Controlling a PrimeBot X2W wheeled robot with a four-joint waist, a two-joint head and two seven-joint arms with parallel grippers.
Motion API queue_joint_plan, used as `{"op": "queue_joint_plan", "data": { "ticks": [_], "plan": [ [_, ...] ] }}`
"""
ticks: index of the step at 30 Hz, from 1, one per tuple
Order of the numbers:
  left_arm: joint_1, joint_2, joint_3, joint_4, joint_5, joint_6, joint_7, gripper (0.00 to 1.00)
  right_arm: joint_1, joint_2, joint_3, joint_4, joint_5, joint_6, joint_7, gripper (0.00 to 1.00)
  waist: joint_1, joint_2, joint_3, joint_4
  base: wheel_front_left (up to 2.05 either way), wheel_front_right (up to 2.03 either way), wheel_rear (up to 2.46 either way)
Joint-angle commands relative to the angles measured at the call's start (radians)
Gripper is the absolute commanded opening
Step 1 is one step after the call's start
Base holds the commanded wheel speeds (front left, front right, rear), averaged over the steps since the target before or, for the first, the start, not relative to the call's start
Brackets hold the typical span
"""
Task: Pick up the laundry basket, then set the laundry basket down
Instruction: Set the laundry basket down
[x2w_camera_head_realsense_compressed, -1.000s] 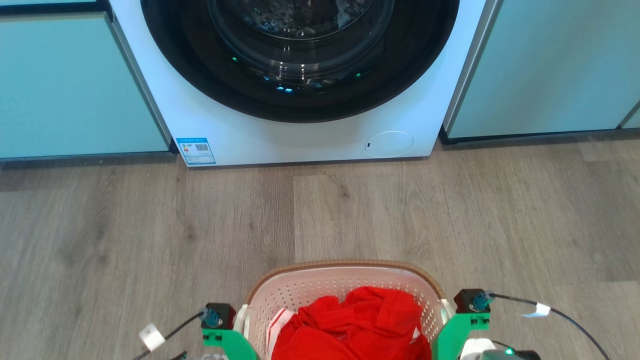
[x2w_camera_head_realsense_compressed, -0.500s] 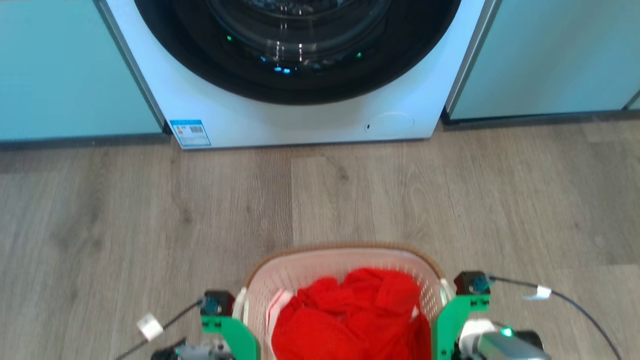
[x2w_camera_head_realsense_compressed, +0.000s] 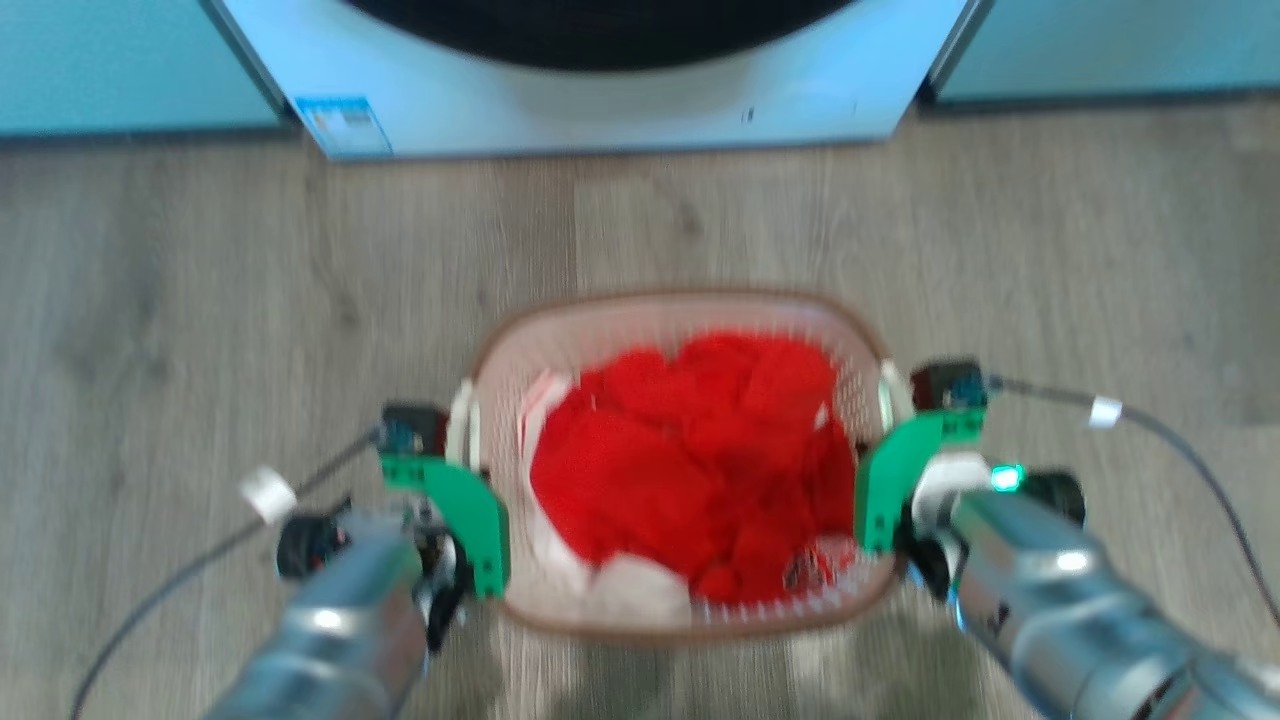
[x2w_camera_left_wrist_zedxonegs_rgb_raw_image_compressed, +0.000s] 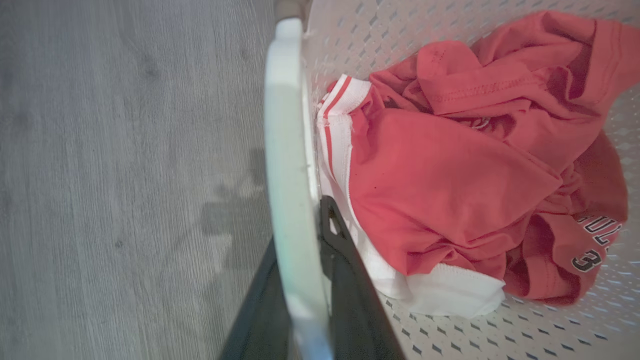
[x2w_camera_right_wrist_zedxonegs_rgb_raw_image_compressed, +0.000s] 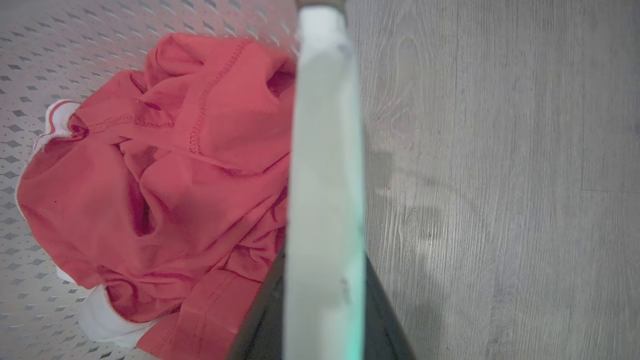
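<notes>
The left gripper (x2w_camera_left_wrist_zedxonegs_rgb_raw_image_compressed: 300, 235) is clamped on the basket's left handle (x2w_camera_left_wrist_zedxonegs_rgb_raw_image_compressed: 287, 150), one dark finger outside the white bar and the other inside, against the perforated wall. The right gripper (x2w_camera_right_wrist_zedxonegs_rgb_raw_image_compressed: 325, 270) pinches the right handle (x2w_camera_right_wrist_zedxonegs_rgb_raw_image_compressed: 325, 125) the same way, a finger on each side of the bar. Between the two hangs or stands the basket (x2w_camera_head_realsense_compressed: 680, 300), brown rim level; whether its base touches the floor (x2w_camera_head_realsense_compressed: 200, 300) cannot be told, though a dim shadow lies on the boards at its near edge. Inside it is a heap of red clothes (x2w_camera_head_realsense_compressed: 700, 450) with white trim, and a white piece (x2w_camera_head_realsense_compressed: 640, 590) lies at the near wall. A cable (x2w_camera_head_realsense_compressed: 1150, 420) trails off to the basket's right. Beyond the basket, well apart, stands a white washer (x2w_camera_head_realsense_compressed: 600, 110) with pale blue cabinets (x2w_camera_head_realsense_compressed: 120, 60) on either side.
</notes>
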Motion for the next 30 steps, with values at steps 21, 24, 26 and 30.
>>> {"op": "queue_joint_plan", "data": {
  "ticks": [21,24,26,30],
  "plan": [
    [-0.395,0.033,0.012,0.016,0.043,0.009,-0.07,0.0,-0.302,-0.021,-0.204,-0.003,-0.24,0.003,-0.042,0.0,-0.0003,0.0,0.5,0.048,0.0,0.0,0.0],
    [-0.413,0.032,0.007,0.016,0.047,0.009,-0.076,0.0,-0.31,-0.022,-0.247,-0.003,-0.284,0.003,-0.041,0.0,-0.0003,0.0,0.529,0.053,0.0,0.0,0.0],
    [-0.418,0.031,0.006,0.017,0.048,0.009,-0.079,0.0,-0.311,-0.022,-0.261,-0.003,-0.298,0.003,-0.041,0.0,-0.0003,0.0,0.536,0.054,0.0,0.0,0.0],
    [-0.425,0.03,0.0,0.018,0.05,0.009,-0.083,0.0,-0.309,-0.019,-0.317,-0.003,-0.354,0.003,-0.037,0.0,-0.0003,0.0,0.561,0.056,0.0,0.0,0.0]
  ]
}}
